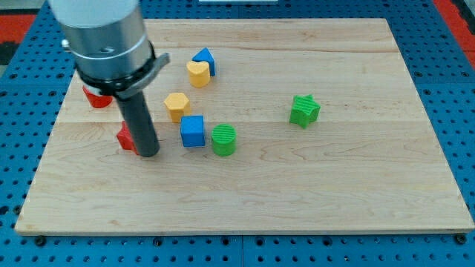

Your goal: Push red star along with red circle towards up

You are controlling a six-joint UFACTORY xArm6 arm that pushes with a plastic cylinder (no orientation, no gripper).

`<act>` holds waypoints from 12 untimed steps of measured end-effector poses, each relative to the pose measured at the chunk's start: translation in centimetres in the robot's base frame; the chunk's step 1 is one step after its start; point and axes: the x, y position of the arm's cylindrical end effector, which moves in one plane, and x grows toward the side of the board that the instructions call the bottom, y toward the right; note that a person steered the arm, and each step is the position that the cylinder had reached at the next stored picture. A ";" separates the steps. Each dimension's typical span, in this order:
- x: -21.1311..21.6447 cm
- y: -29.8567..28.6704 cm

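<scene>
While the tool's tip (pixel 148 154), holding nothing, touches the red star (pixel 125 138), the red circle (pixel 96 97) lies above.

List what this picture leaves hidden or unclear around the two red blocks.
- Red block at the view's upper left: its top is covered by the arm's grey body.
- Red block beside the rod: its right part is behind the rod; shape unclear.
- My tip: whether it touches that block cannot be told.
- Blue block near the top: partly behind the yellow block.
</scene>
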 end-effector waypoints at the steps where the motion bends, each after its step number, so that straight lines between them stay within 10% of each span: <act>1: -4.2 -0.9; 12: -7.6 -8.2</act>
